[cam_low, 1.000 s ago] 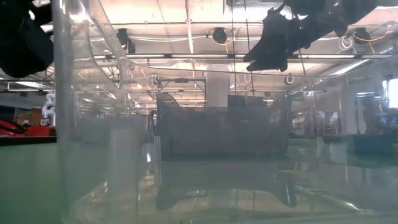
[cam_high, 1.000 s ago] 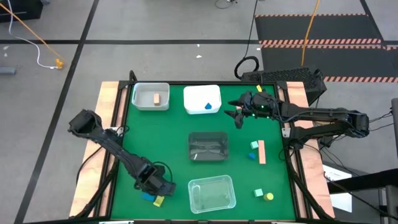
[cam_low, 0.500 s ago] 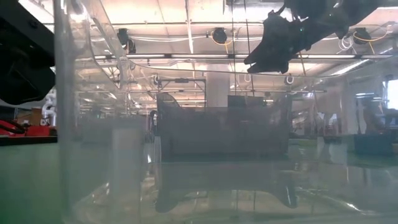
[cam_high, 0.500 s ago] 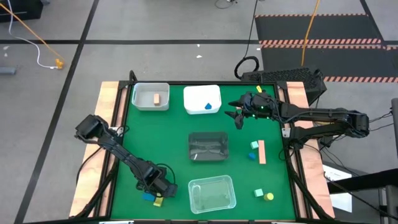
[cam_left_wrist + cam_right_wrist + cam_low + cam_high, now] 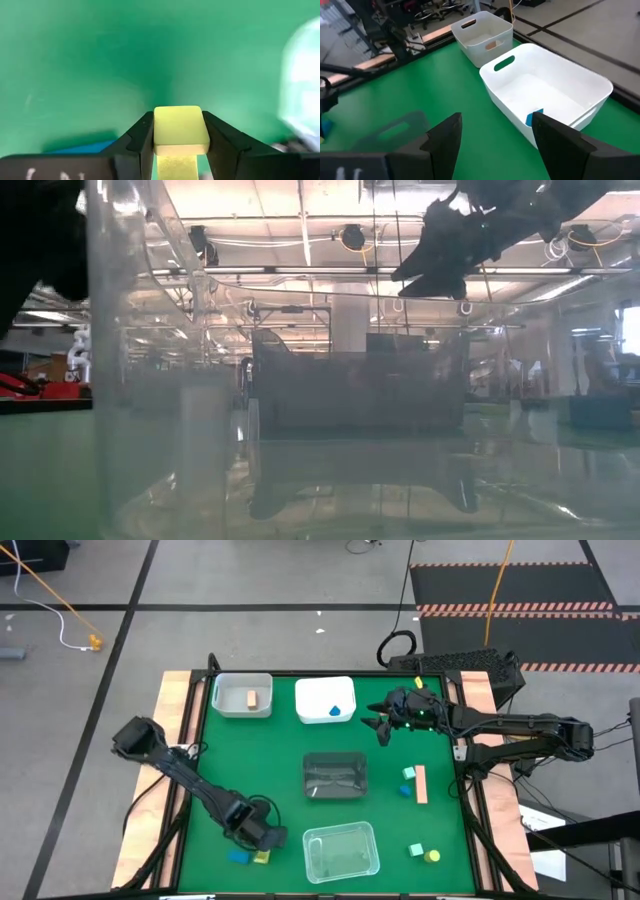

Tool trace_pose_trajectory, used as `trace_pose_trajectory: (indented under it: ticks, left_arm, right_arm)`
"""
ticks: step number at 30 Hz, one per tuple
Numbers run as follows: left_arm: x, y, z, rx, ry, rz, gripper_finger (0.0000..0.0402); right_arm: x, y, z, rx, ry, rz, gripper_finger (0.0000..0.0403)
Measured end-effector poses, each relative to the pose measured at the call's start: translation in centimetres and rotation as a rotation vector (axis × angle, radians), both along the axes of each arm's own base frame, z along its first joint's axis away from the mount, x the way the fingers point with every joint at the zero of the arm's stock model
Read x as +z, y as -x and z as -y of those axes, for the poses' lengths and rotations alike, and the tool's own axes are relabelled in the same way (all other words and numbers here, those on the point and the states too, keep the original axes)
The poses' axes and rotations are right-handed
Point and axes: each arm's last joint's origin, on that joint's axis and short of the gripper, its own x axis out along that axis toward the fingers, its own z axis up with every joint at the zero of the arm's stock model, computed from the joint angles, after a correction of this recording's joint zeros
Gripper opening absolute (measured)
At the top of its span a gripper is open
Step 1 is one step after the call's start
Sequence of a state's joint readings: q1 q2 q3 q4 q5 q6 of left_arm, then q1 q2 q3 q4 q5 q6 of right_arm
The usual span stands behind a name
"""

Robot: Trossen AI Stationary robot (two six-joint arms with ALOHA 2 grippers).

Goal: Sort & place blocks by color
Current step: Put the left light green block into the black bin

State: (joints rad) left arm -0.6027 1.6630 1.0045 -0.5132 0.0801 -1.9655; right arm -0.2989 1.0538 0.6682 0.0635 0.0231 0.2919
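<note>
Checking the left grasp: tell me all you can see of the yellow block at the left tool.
The yellow block is a pale, matte, round-cornered oblong block, sitting squarely between the left tool's dark fingers, which press its two sides. It lies near the green table's front left, beside a blue block, left of the clear tray.

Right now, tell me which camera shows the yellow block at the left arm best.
The left wrist view: the yellow block fills the centre, squeezed between the left gripper's jaws. The high view shows the block only as a speck beside a blue block. The low and right wrist views do not show it.
</note>
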Motion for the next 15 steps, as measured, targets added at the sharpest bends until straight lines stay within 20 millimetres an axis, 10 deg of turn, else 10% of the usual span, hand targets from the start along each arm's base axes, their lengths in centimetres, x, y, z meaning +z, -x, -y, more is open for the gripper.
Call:
trace_pose_trajectory:
  ticks: [15]
  left_arm:
    - [9.2,-0.2,-9.1,0.202,-0.501,0.526,0.0132]
  right_arm:
    - [1.3,-0.6,-0.4,0.065,-0.175,0.197,0.0231]
